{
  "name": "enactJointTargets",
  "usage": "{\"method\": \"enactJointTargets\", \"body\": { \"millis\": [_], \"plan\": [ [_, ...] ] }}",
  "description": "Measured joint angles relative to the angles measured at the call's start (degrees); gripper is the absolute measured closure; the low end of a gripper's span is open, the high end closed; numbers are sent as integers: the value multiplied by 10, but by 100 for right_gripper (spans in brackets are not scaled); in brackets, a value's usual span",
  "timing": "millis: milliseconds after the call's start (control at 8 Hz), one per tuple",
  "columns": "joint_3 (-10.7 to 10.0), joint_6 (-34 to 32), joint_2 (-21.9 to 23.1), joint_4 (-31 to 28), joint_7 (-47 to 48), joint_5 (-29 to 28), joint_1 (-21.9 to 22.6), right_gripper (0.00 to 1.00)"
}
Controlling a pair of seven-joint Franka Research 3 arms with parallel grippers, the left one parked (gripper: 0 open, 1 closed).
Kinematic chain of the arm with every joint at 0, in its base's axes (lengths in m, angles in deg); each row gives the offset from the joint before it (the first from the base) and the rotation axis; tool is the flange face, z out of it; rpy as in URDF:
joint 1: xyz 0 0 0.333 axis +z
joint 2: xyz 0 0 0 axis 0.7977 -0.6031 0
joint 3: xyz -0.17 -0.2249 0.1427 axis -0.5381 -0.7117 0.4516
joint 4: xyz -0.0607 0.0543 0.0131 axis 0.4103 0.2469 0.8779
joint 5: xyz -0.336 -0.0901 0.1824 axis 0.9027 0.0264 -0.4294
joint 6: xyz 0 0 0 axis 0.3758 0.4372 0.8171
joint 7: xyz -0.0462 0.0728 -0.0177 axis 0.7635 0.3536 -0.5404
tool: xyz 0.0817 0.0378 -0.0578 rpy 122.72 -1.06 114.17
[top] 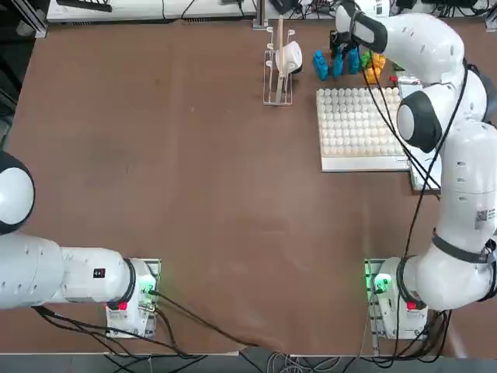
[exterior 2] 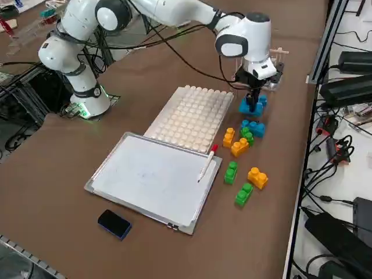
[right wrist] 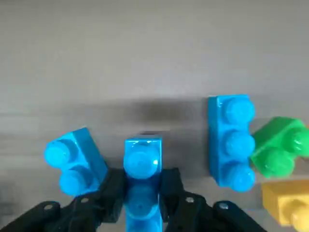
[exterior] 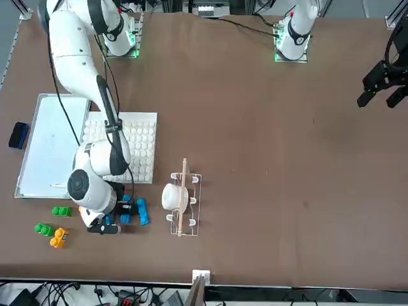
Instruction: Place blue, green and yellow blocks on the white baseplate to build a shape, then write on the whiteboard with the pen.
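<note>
Even overhead light, bright across brown table [top: 194,194]; shadows short, soft. Mild glare on glossy whiteboard [exterior 2: 154,177] in side view, white arm shells near blown out in top view. Green indicator glow at arm bases. Wrist view soft: table behind blurred, dark smeared shadow behind centre blue block [right wrist: 143,166]; blocks at frame edges cropped, slightly soft.

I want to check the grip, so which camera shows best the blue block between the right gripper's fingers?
The right wrist view: the blue block fills the centre, clamped in the right gripper. In the right side view it is small below the hand. In the front and top views the arm mostly hides it.
</note>
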Motion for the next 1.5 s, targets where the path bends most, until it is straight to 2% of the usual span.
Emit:
{"method": "enactJointTargets", "body": {
  "millis": [250, 500, 875, 1125, 1500],
  "plan": [
    [-6, -49, 37, -1, 57, 0, 0, 60],
    [-18, -82, 94, -48, 123, 0, -1, 60],
    [-29, -86, 224, -200, 249, 2, -1, 60],
    [-29, -66, 305, -306, 375, 17, 1, 60],
    [-27, -38, 368, -418, 559, 44, 10, 60]
  ]
}}
